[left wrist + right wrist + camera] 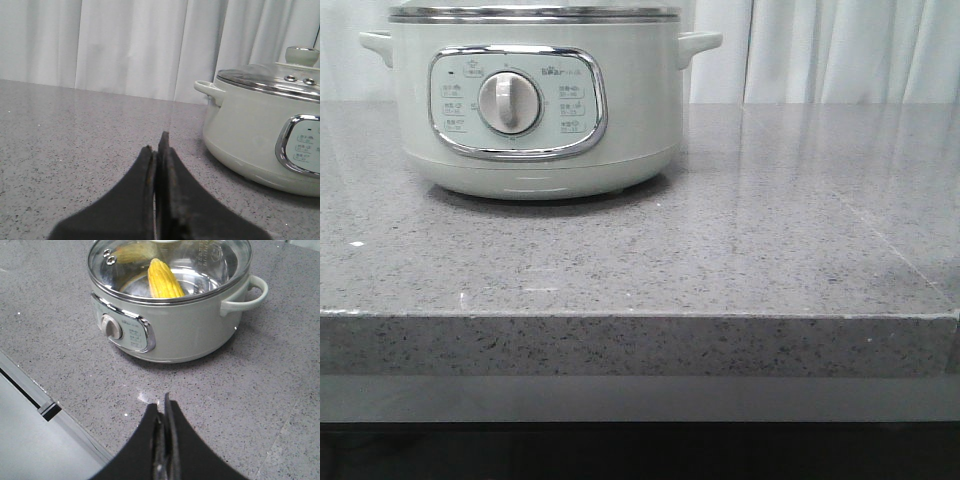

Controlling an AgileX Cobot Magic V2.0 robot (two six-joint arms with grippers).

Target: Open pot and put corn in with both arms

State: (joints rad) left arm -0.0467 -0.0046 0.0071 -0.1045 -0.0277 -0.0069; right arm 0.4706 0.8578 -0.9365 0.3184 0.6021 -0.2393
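The pale mint-white pot [535, 110] stands at the back left of the grey counter, its chrome-framed panel and round dial [508, 103] facing me. It also shows in the left wrist view [265, 135] and the right wrist view [175, 315]. A glass lid [170, 265] with a knob [302, 55] covers it. The yellow corn [164, 280] lies inside the pot under the lid. My left gripper [156, 145] is shut and empty, low over the counter beside the pot. My right gripper [161, 402] is shut and empty, above the counter in front of the pot. Neither gripper shows in the front view.
The speckled grey counter [720, 240] runs to a front edge [640, 315], which also shows in the right wrist view [50, 410]. White curtains [125, 45] hang behind the counter. The pot's side handles [698, 45] stick out.
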